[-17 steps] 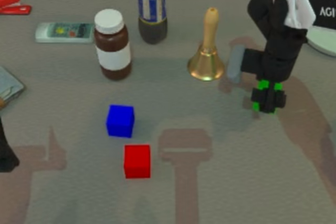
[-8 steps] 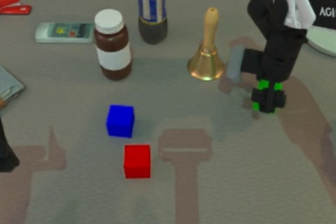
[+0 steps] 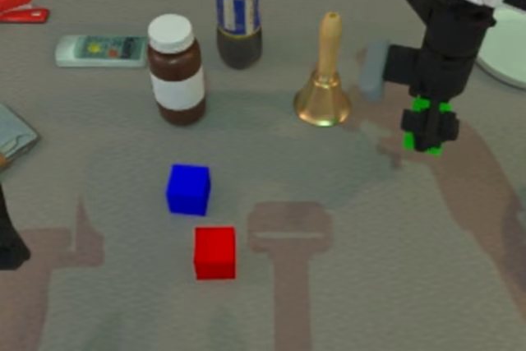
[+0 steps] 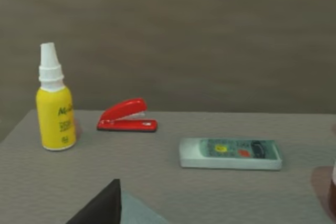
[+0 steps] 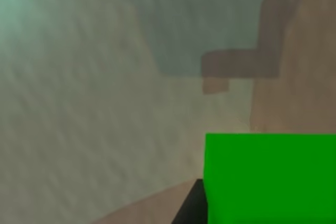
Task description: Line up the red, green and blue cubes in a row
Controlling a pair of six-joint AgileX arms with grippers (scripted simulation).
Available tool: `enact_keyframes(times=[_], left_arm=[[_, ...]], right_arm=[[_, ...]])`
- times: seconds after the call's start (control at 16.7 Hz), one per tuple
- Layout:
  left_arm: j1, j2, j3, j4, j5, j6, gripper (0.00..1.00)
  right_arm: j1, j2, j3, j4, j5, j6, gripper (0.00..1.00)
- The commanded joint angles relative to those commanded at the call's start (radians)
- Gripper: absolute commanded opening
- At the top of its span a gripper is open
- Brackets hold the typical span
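While the green cube (image 3: 429, 127) hangs clamped in the right gripper (image 3: 430, 129) above the right side of the table (image 3: 370, 285), only slivers of it showing past the black fingers from above, the blue cube (image 3: 188, 189) and the red cube (image 3: 214, 252) sit on the cloth left of centre, the red one nearer and slightly right of the blue, the two close but apart. The right wrist view confirms the hold, a broad green face (image 5: 270, 177) filling its corner with the table surface below. The held cube is well apart from the other two, with open table between them. Just left of the right arm stands a brass bell (image 3: 323, 88) with a wooden handle; farther left along the far side are a dark bottle (image 3: 237, 10) and a brown jar (image 3: 176, 69) with a white lid, then a remote control (image 3: 102, 50) and a red stapler (image 3: 22, 7) at the far left edge. The left arm (image 3: 8, 236) is parked at the left edge, the tip of its black pincer in sight; its wrist camera shows a yellow bottle (image 4: 54, 103) beside the stapler. By judgement, the carry toward the pair is the risk: a low sweep leftward could clip the bell and topple it, and a descent too close to the red or blue cube could nudge either out of line. A release while tilted might also let the green cube tumble away.
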Motion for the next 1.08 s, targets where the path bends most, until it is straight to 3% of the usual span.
enact_keyframes(times=[0.54, 1.08], left_arm=[[0.000, 0.000, 0.000, 0.000, 0.000, 0.000, 1.00], [0.000, 0.000, 0.000, 0.000, 0.000, 0.000, 1.00]], right_arm=[[0.034, -0.020, 0.026, -0.038, -0.001, 0.012, 0.00], [0.400, -0.075, 0.001, -0.068, -0.005, 0.144, 0.00]])
